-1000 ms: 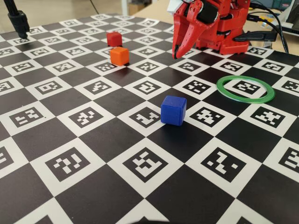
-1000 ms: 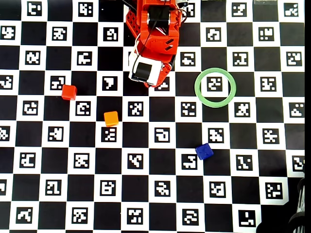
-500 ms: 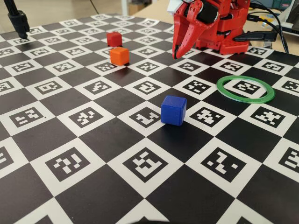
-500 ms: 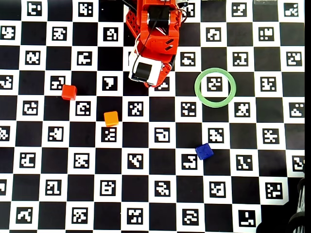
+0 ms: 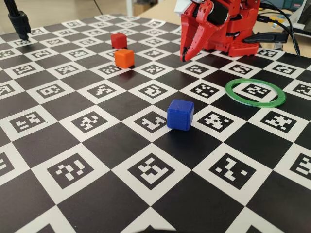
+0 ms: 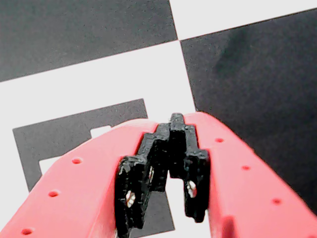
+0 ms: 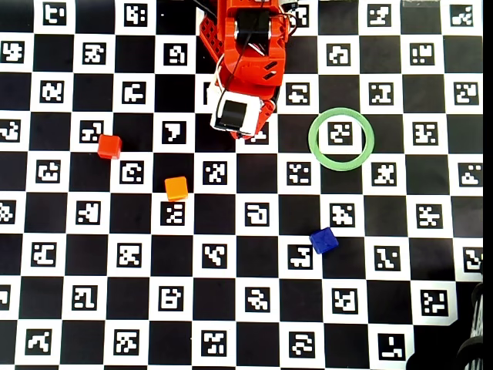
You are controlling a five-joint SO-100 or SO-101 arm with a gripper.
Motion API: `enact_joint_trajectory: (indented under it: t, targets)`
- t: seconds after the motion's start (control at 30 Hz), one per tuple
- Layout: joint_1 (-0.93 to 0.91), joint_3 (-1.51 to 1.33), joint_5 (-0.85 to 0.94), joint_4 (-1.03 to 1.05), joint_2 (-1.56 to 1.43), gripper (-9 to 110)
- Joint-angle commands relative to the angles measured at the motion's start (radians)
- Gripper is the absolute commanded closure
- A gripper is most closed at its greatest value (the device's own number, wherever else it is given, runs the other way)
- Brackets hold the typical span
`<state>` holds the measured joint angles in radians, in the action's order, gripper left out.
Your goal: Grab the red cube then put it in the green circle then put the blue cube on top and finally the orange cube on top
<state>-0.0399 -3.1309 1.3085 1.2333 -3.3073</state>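
The red cube (image 5: 118, 40) sits far left on the checkerboard, also in the overhead view (image 7: 109, 146). The orange cube (image 5: 124, 58) is just in front of it, apart (image 7: 176, 188). The blue cube (image 5: 180, 115) stands alone mid-board (image 7: 323, 240). The green circle (image 5: 255, 104) lies flat at the right, holding nothing (image 7: 311, 139). My gripper (image 5: 183, 58) hangs near the arm's base, tips down just above the board, shut and holding nothing (image 6: 177, 121). It is well right of the red and orange cubes. No cube shows in the wrist view.
The red arm base (image 5: 233, 29) stands at the board's far edge with cables (image 5: 286, 24) to its right. A black stand (image 5: 19, 22) is at the far left corner. The table is a black-and-white marker checkerboard (image 5: 97, 165).
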Motion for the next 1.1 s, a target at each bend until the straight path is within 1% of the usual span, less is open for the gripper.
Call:
enact_joint_trajectory:
  t: [0.0,0.07,0.13,0.33,0.6,0.67,0.77,0.93,1.07]
  targets:
    - [0.009,0.037,-0.104,-0.103,0.114,107]
    - [0.0,0.189,-0.187,-0.135,0.293,107]
    - [-0.012,0.357,-0.264,-0.11,0.439,107]
    - [-0.077,0.825,-0.394,0.095,0.735,107]
    - [-0.163,1.281,-0.531,0.43,0.986,107]
    - [-0.204,1.355,-0.552,0.46,1.028,106]
    - [-0.265,1.425,-0.546,0.483,1.088,106]
    - [-0.385,1.506,-0.472,0.531,1.212,106]
    - [-0.502,1.549,-0.416,0.522,1.292,106]
